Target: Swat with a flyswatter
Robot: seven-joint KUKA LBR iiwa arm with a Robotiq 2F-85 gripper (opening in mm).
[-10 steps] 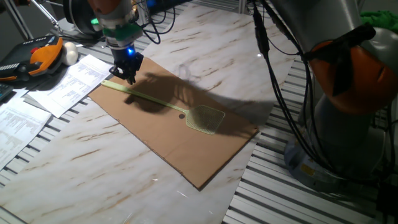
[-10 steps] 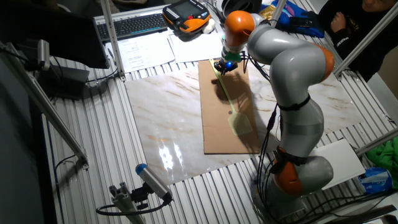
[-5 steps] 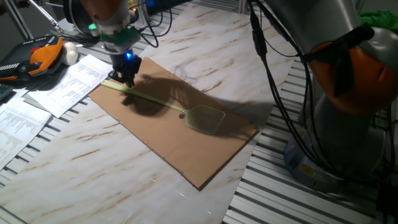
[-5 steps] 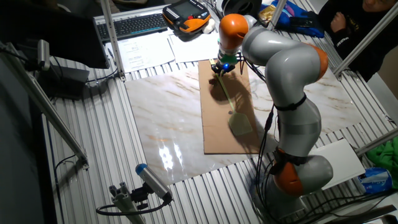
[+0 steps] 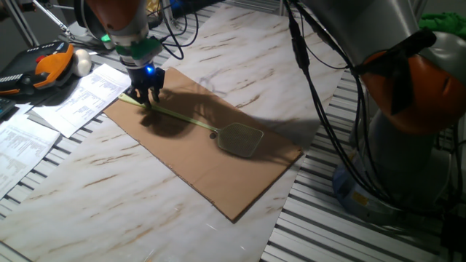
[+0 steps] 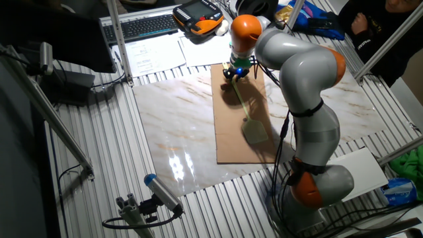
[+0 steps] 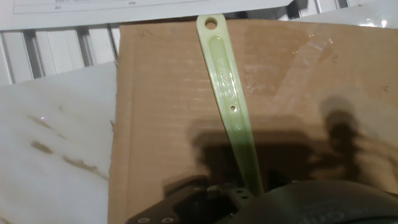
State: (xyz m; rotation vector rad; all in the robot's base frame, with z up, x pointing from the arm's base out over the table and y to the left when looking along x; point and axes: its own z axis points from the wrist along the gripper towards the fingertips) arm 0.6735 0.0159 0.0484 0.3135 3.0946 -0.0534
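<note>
The flyswatter [image 5: 211, 130] is laid flat on the cardboard sheet [image 5: 182, 164], its handle under the gripper [image 5: 148, 98]. A hanging hole [image 7: 211, 23] at the handle's tip is shown only in the hand view, while the mesh head [image 6: 254, 131] is seen only from the fixed cameras.

One flyswatter [image 5: 218, 132], one cardboard sheet [image 5: 189, 171]

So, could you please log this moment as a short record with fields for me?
tool: flyswatter, pale yellow-green, lying flat
support: brown cardboard sheet on the marble-pattern table
mesh head: toward the robot base
handle end: has a hanging hole, near the cardboard edge by the printed papers
gripper: gripper low over the handle, close to or touching it
grasp: fingers' closure not visible in any view
nearby: orange and black pendant beyond the papers
</note>
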